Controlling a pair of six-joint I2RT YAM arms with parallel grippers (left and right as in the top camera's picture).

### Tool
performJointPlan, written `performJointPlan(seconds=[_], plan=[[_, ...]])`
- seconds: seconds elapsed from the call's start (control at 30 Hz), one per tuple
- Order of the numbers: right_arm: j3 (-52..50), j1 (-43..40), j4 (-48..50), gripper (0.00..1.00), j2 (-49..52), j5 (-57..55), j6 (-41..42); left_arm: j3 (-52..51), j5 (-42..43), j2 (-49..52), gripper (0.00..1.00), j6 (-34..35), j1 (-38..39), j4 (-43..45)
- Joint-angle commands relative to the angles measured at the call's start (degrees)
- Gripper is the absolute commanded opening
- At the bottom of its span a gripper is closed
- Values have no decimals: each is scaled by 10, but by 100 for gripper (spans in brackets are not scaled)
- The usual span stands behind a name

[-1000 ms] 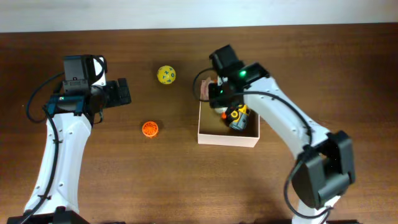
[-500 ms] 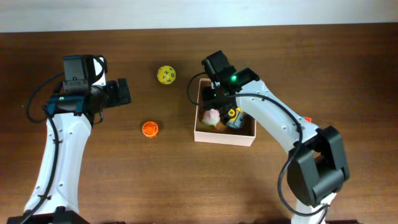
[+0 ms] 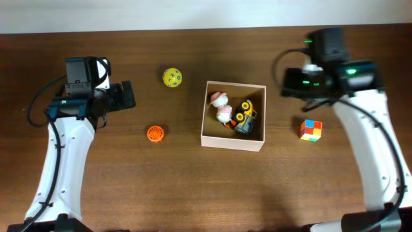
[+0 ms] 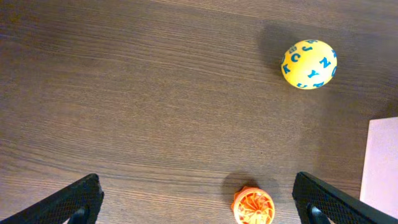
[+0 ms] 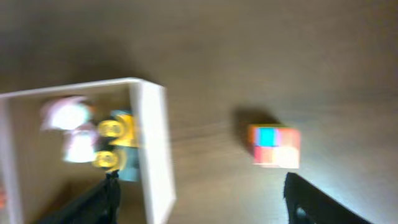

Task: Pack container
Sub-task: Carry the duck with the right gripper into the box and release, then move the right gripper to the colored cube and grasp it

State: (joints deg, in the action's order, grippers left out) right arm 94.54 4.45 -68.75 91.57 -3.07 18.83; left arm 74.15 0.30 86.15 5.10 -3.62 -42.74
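The container (image 3: 232, 142), a shallow white-walled box with a tan inside, stands mid-table. It holds a pink and white toy (image 3: 222, 106) and a yellow toy vehicle (image 3: 244, 116). My right gripper (image 3: 291, 87) hovers open and empty, to the right of the container and above and left of a multicoloured cube (image 3: 311, 129). The blurred right wrist view shows the container's right wall (image 5: 153, 144), the cube (image 5: 275, 145) and my right gripper's fingers on either side. My left gripper (image 3: 127, 95) is wide open over bare wood. In its wrist view my left gripper (image 4: 202, 205) has the orange ball (image 4: 254, 208) between its fingers' lines.
A yellow ball with blue letters (image 3: 172, 77) lies left of the container's far corner. The orange ribbed ball (image 3: 155, 133) lies nearer, left of the container. The left wrist view shows the yellow ball (image 4: 309, 64) and a white container edge (image 4: 380, 168). Pale background borders the table's far edge.
My right gripper has opened, left the pink and white toy in the container, and swung up and right, away from it. The left arm has not moved.
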Motion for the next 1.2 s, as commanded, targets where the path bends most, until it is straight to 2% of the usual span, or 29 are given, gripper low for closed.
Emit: performJointPlan(seconds=[0.0, 0.13, 0.3, 0.53, 0.7, 0.8, 0.93, 1.17], plan=[[-42, -50, -10, 81, 20, -4, -48, 11, 8, 3, 99, -9, -2, 0], [-117, -88, 26, 90, 39, -4, -52, 11, 8, 3, 99, -9, -2, 0], [-232, -129, 111, 90, 70, 0, -51, 11, 8, 3, 99, -9, -2, 0], [-279, -155, 184, 89, 103, 0, -51, 11, 8, 3, 99, -9, -2, 0], [-279, -153, 209, 68, 121, 11, -50, 11, 8, 3, 99, -9, -2, 0], [-279, -153, 221, 66, 131, 11, -49, 11, 8, 3, 99, -9, -2, 0], [-279, -153, 226, 57, 136, 11, -49, 11, 8, 3, 99, -9, -2, 0], [-241, -144, 173, 52, 77, 27, -50, 11, 8, 3, 99, -9, -2, 0]])
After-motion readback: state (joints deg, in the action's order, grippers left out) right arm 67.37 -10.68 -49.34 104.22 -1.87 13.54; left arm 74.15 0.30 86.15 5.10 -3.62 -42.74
